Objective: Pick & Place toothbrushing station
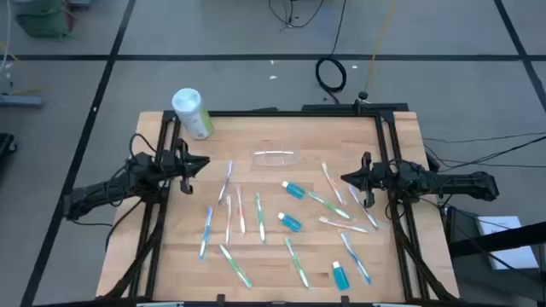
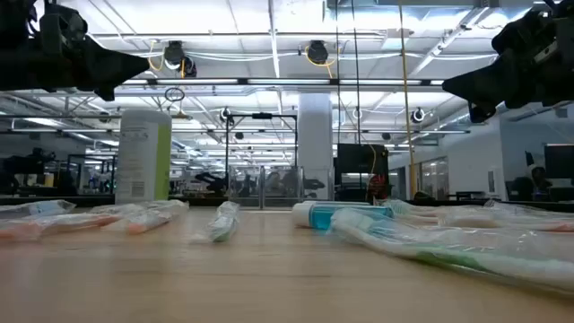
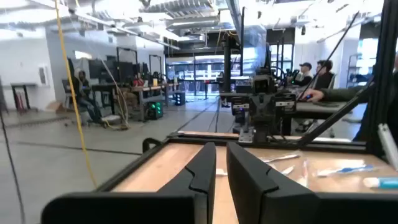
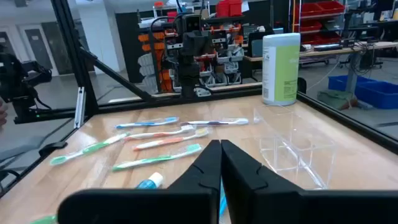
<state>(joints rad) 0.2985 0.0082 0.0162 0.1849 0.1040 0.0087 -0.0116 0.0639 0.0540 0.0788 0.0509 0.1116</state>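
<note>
Clear toothbrushing station [image 1: 275, 157], upright, table's far middle

You will find no legible text, brand, number or sign anywhere in these views. The pale-green cylinder [image 4: 282, 68] at the upper right of the right wrist frame carries dark printed lines on its side, and the same container [image 2: 143, 154] at the left of the low frame shows faint grey print on its label, but you cannot read a word of either. The wrapped toothbrushes [image 1: 229, 223] and blue mouthwash bottles [image 1: 292, 190] across the centre of the overhead frame may bear packaging print; at this view it is not readable.
</note>
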